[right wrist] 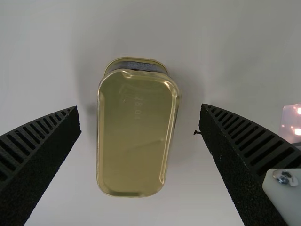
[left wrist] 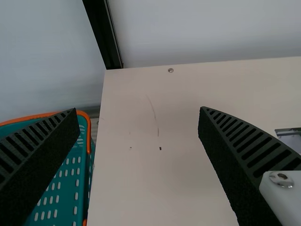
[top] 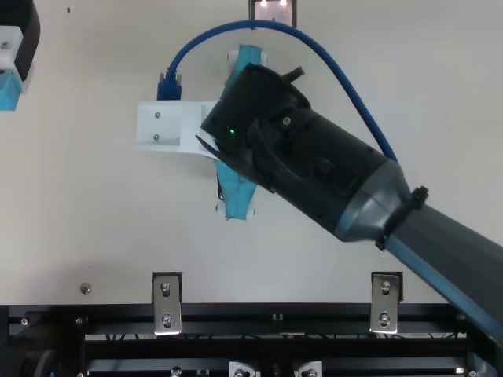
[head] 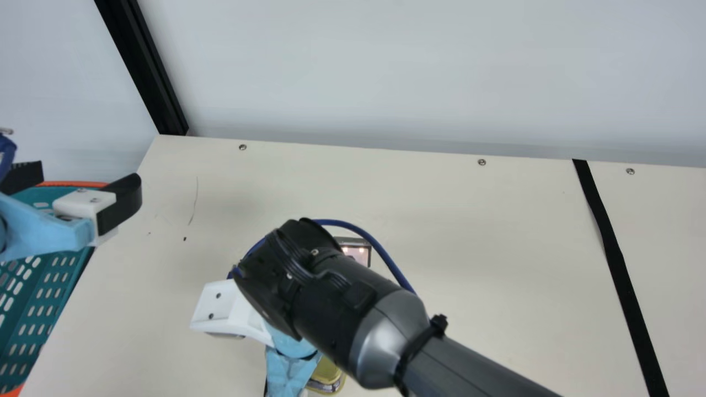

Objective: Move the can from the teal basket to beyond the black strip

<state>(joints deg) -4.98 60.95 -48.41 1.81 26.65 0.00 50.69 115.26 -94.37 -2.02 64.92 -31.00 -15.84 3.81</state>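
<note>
Can (right wrist: 136,141) sits on the table (head: 496,237) between the teal basket (head: 52,298) and the black strip (head: 620,264) — so not beyond the strip — and in the right wrist view we see it between the spread fingers of our right claw (top: 237,192), touching neither. Our left claw (head: 83,179) is spread too, holding nothing — in the main view we see it over the basket's edge.

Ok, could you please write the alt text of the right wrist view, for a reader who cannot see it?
A gold, round-cornered can sits on the pale table between the two open, ribbed black fingers of the right end effector, touching neither. Part of a shiny pane with bright spots shows at one edge.
</note>
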